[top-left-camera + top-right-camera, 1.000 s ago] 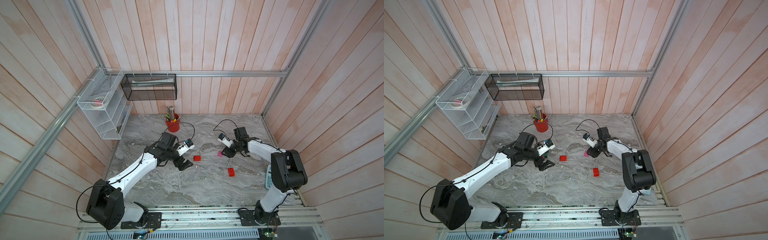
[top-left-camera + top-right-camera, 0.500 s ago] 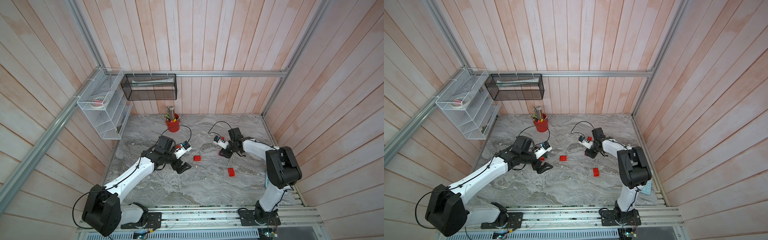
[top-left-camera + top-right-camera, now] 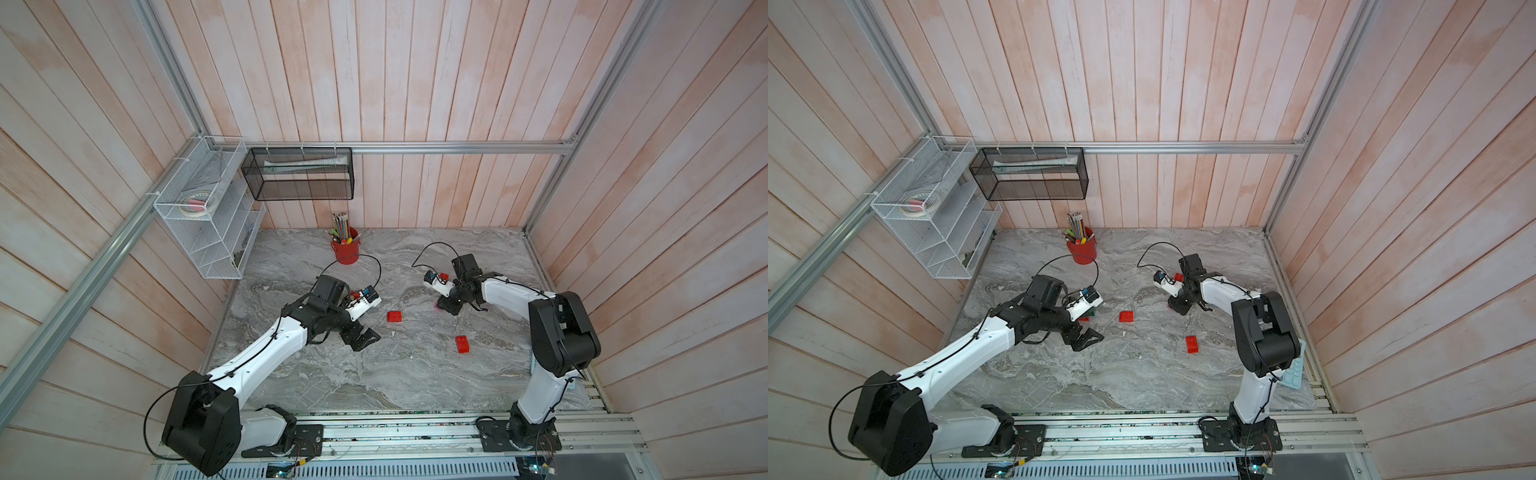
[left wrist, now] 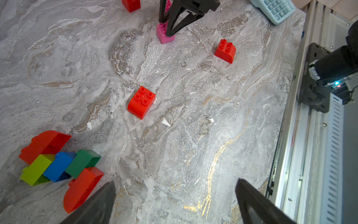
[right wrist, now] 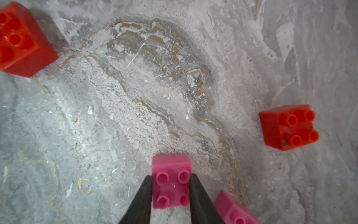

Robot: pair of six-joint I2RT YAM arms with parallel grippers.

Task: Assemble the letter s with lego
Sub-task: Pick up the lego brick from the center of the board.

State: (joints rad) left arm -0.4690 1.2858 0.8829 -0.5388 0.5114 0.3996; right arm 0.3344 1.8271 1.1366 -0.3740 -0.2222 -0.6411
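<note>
The marble surface [image 3: 374, 374] carries everything. My left tool [image 4: 175, 183] hangs wide and empty just beside the cluster of coloured bricks [image 4: 58, 166]. Well apart from that cluster, my right tool [image 5: 170, 176] pinches a pink brick [image 5: 171, 166] by its sides. I'd lift straight up, clear of the second pink brick [image 5: 232, 209], keeping the studs level.

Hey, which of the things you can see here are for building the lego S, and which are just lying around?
For the job:
pink brick in the right gripper; second pink brick beside it; three loose red bricks; cluster of red, lime, blue and green bricks.

Lying about:
red pencil cup; calculator; white wire shelf; black mesh basket.
</note>
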